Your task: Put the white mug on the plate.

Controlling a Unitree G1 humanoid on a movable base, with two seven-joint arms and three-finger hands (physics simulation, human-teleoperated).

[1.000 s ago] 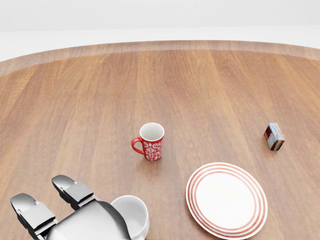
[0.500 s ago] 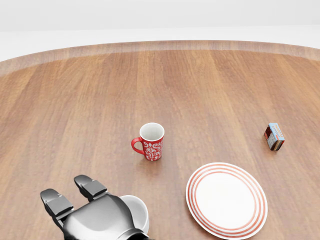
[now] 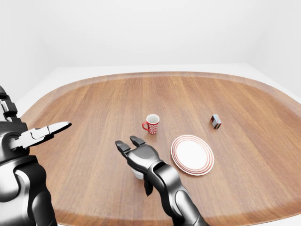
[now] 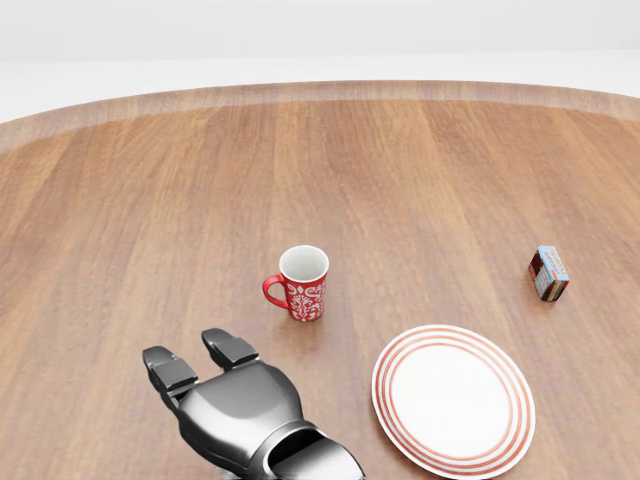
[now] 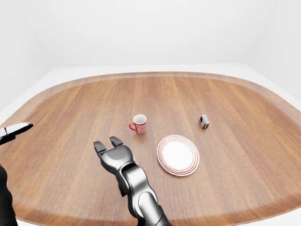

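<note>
Near the surface's lower edge in the left-eye view, the right hand (image 3: 141,155) — dark metallic, fingers spread open — hovers over the plain white ceramic mug (image 3: 138,174), hiding all but a sliver of it. Just to the right lies the round white plate with red rings (image 4: 453,398), bare. A red mug with white pattern (image 4: 301,283) stands nearer the centre of the oval wooden surface (image 3: 94,103). Beyond the left edge, the left hand (image 3: 40,133) — fingers extended, open.
</note>
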